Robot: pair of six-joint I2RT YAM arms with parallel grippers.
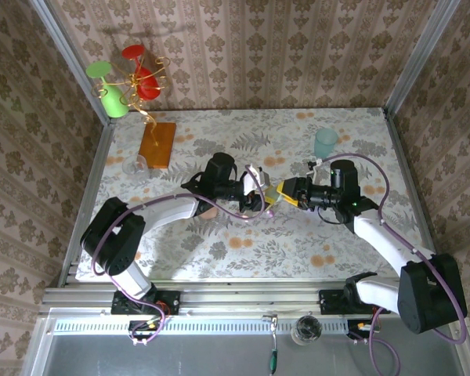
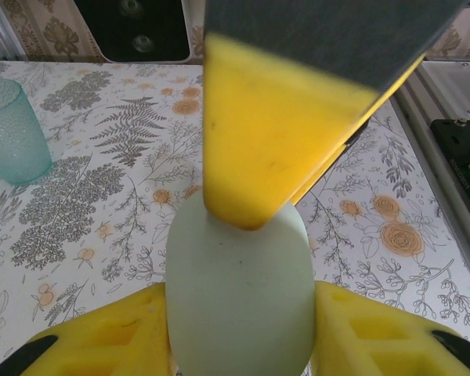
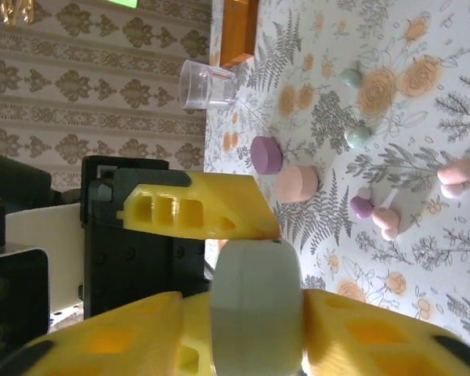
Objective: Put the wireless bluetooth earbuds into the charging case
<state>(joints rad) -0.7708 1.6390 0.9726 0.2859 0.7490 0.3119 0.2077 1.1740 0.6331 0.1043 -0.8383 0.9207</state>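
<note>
Prep seems to be running: left gripper (image 2: 241, 337) and right gripper (image 3: 257, 329) are both pinching the case (image 2: 239, 274), meeting head-on over it with jaws crossing. The earbuds (image 3: 360, 206) are lying on the table (image 3: 423, 258) beyond the case, well apart from it. Next, likely — prying the lid open while gripping firmly.

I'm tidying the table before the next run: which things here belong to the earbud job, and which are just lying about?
Belongs to the job:
pale green case
mint earbuds
lilac earbud
pink earbuds
lilac case
pink case

Just lying about:
clear glass
wooden block
teal cup
wire stand with coloured glasses
</note>
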